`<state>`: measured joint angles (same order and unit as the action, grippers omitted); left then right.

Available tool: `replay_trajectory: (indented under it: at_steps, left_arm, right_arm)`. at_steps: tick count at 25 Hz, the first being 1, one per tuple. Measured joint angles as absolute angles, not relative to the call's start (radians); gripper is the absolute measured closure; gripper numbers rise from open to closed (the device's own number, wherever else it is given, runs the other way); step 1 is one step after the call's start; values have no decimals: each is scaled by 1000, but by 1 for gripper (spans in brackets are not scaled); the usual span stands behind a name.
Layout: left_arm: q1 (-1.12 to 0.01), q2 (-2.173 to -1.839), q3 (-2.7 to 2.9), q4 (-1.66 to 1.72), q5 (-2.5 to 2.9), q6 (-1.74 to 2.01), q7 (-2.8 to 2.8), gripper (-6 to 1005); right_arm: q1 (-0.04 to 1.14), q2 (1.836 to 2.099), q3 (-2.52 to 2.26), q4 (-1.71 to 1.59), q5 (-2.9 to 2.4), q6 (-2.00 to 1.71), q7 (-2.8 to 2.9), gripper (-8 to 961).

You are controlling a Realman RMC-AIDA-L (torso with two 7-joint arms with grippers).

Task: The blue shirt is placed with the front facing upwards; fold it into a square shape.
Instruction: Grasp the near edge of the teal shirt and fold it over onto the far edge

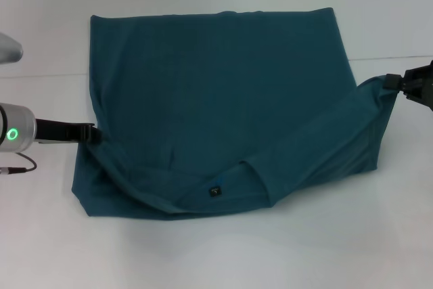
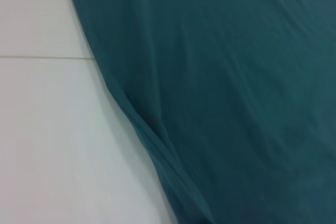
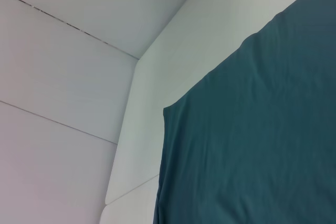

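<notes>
2 hands are at opposite edges of the blue shirt (image 1: 223, 106), which lies spread on a plain white tabletop (image 1: 216, 255). Left hand (image 1: 86, 133) is closing on the shirt's left edge at tabletop level; right hand (image 1: 396, 84) pinches the right edge, lifting a taut fold. A small dark label (image 1: 214, 191) faces up near the front edge. White wall panels with thin seams back the tabletop.

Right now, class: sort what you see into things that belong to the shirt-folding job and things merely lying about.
Belongs to the job:
- blue shirt, partly folded
- left gripper, at the shirt's left edge
- right gripper, holding up the shirt's right edge

Lying about:
- nothing; only the white table beneath
</notes>
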<state>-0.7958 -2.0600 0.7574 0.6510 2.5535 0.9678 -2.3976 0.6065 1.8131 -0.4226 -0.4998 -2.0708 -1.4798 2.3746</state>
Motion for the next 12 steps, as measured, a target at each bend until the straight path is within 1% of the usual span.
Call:
replay_trajectory:
  at_steps: [2, 5, 10, 12]
  left_arm:
    - [-785, -2062, 752, 672, 2545, 990, -2398, 679]
    - [-768, -2062, 748, 694, 2516, 1010, -2395, 909]
    - [-736, -2059, 739, 699, 2443, 1026, -2355, 993]
    - [-720, -2059, 735, 706, 2410, 1030, -2341, 993]
  right_arm:
    - [605, 1813, -419, -500, -2071, -1484, 2375, 924]
    - [600, 1813, -415, -500, -2069, -1486, 2375, 921]
    - [595, 1816, -414, -500, -2054, -1494, 2372, 918]
    - [594, 1816, -414, -501, -2048, -1498, 2371, 916]
